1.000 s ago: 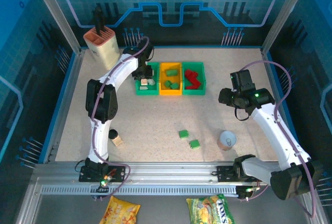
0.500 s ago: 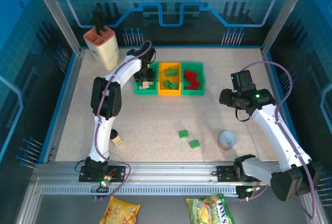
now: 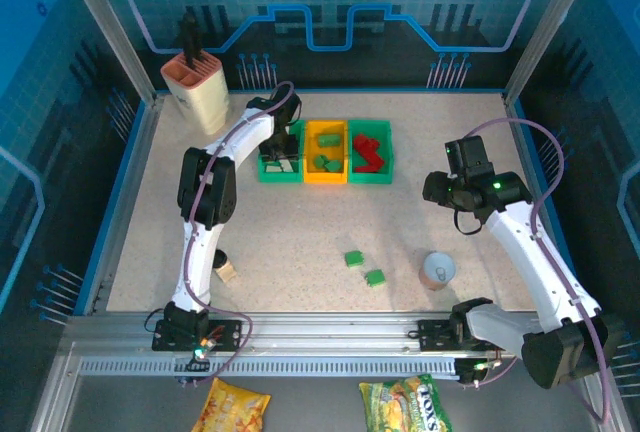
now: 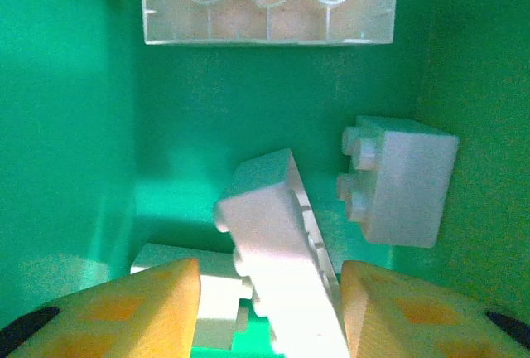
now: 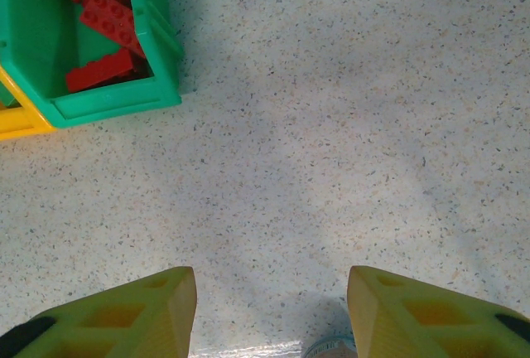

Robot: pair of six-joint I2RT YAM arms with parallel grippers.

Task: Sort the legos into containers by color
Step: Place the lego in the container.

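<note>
Three containers stand in a row: a left green bin (image 3: 268,176), an orange bin (image 3: 328,180) holding green legos, and a right green bin (image 3: 372,179) with red legos (image 5: 103,18). My left gripper (image 3: 283,157) reaches down into the left green bin (image 4: 190,126). Its jaws (image 4: 271,308) are open, and a tilted cream lego (image 4: 281,242) lies loose between them, with a gap on its left side. Other cream legos (image 4: 402,180) lie around it. Two green legos (image 3: 354,258) (image 3: 375,277) rest on the table. My right gripper (image 3: 440,190) (image 5: 272,312) hangs open over bare table.
A round grey cup (image 3: 438,270) stands near the front right, just below the right gripper (image 5: 331,350). A small tan piece with a black cap (image 3: 222,266) sits by the left arm. A tall cream-and-pink holder (image 3: 195,87) stands at the back left corner.
My left gripper has pushed further into the left green bin and its jaws have widened round the cream lego. The right arm has not moved.
</note>
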